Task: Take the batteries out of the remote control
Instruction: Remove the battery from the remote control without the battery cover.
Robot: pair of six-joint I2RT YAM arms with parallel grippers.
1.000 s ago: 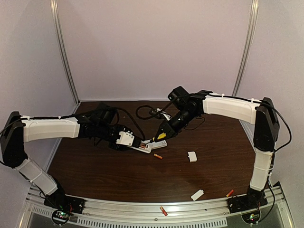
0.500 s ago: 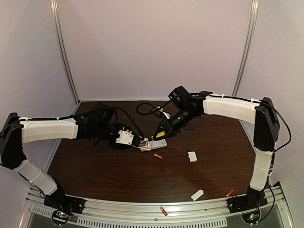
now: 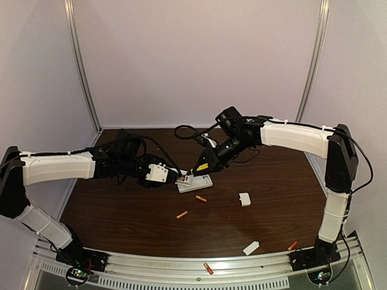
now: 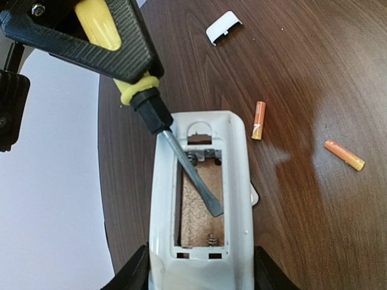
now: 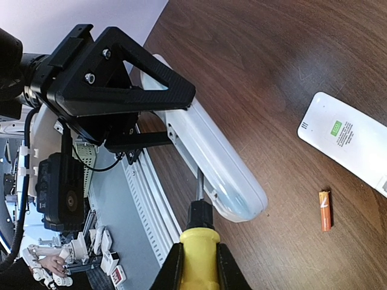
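Note:
My left gripper [image 3: 171, 177] [image 4: 201, 279] is shut on the white remote control [image 3: 192, 181] [image 4: 202, 199], back side up, near the table's middle. Its battery bay [image 4: 202, 211] is open and shows only springs. My right gripper [image 3: 208, 162] [image 5: 199, 266] is shut on a yellow-handled screwdriver [image 4: 115, 36] [image 5: 199, 254], whose blade [image 4: 193, 175] rests inside the bay. Two orange batteries [image 3: 182, 214] [image 3: 201, 198] lie on the table just in front of the remote; in the left wrist view they lie to its right [image 4: 259, 120] [image 4: 343, 154].
Two more batteries [image 3: 208, 268] [image 3: 292, 245] lie near the front rail. White covers [image 3: 244, 199] [image 3: 251, 247] lie right of centre. A second white remote [image 5: 347, 142] lies face down under the two grippers, with a battery [image 5: 325, 210] close to it. Cables [image 3: 187, 134] trail at the back.
One more battery now lies on the table in front of the remote, whose bay held orange before. Both grippers and the remote have risen slightly.

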